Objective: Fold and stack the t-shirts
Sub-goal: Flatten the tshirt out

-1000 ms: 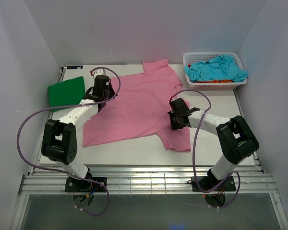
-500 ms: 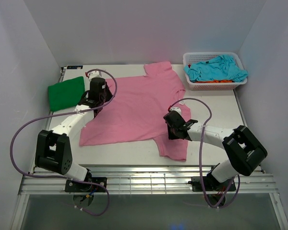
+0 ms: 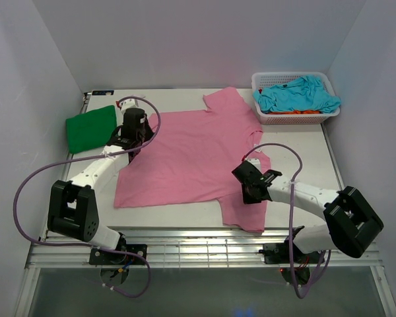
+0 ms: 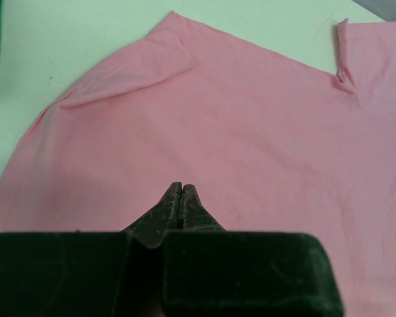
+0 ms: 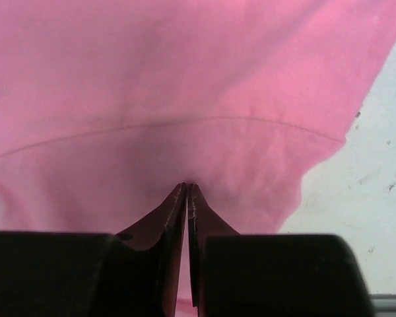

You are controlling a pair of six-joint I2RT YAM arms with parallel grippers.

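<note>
A white plastic mesh basket [image 3: 277, 120] stands at the far right corner of a pale worktop [image 3: 178, 212]. From the basket, the worktop stretches away to the left and toward the near side, flat, with a few tiny dark specks near its right edge. Plain white walls [image 3: 204, 39] rise just behind the basket and along both sides. Well nearer than the basket, ribbed metal rails [image 3: 204, 254] run across the worktop's near edge

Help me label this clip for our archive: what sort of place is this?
Likely a robot lab's enclosed test cell: plain white walls around a table, a pink t-shirt spread out, a laundry basket.
</note>
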